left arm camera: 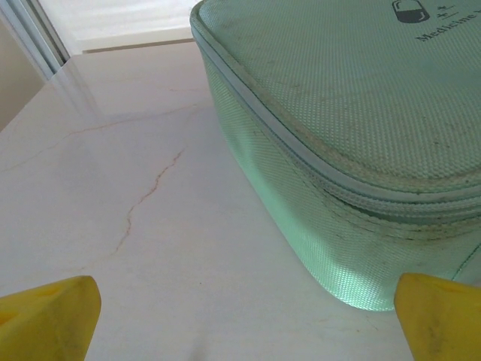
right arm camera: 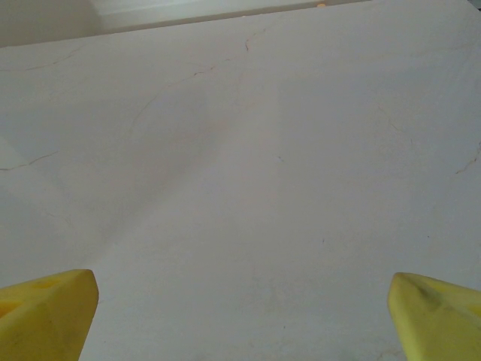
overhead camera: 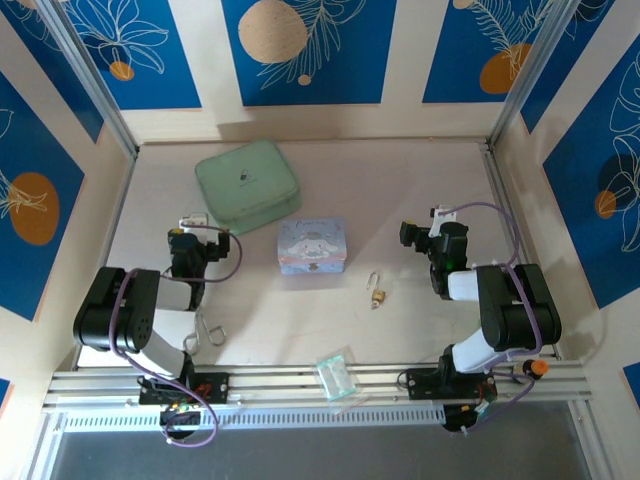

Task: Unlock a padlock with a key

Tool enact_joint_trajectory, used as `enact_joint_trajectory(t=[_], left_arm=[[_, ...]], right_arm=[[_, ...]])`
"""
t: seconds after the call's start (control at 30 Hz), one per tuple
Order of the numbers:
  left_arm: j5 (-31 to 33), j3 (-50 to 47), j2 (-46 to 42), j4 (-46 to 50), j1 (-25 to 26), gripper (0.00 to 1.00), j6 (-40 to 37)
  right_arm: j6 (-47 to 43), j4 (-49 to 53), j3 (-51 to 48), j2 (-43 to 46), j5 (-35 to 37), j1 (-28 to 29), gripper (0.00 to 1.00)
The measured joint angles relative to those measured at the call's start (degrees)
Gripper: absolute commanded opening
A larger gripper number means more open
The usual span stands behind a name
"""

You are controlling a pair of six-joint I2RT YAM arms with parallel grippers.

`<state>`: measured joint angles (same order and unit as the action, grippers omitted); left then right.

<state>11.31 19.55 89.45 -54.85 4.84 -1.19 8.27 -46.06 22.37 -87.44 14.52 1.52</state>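
Small padlock [overhead camera: 377, 294] seen from above, laid on the table [overhead camera: 420, 180] between blue box [overhead camera: 312, 245] and right arm [overhead camera: 510, 310], left gripper [left arm camera: 244, 304] shown spread open beside green pouch [left arm camera: 353, 113] by its wrist camera, right gripper [right arm camera: 242, 304] spread open over bare table.

Bright, even light — soft shadows

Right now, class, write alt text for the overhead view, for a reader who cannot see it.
A small brass padlock lies on a pale table between the left arm and the right arm, nearer the right. Farther back and to the left sit a light blue box and a green case; a clear bag lies at the near edge.
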Motion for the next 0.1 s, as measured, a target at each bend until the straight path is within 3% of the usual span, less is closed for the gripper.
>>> enact_joint_trajectory(t=[0.1], left_arm=[[-0.68, 0.0, 0.0, 0.0, 0.02, 0.99, -0.02]], right_arm=[[0.0, 0.0, 0.0, 0.0, -0.63, -0.15, 0.99]])
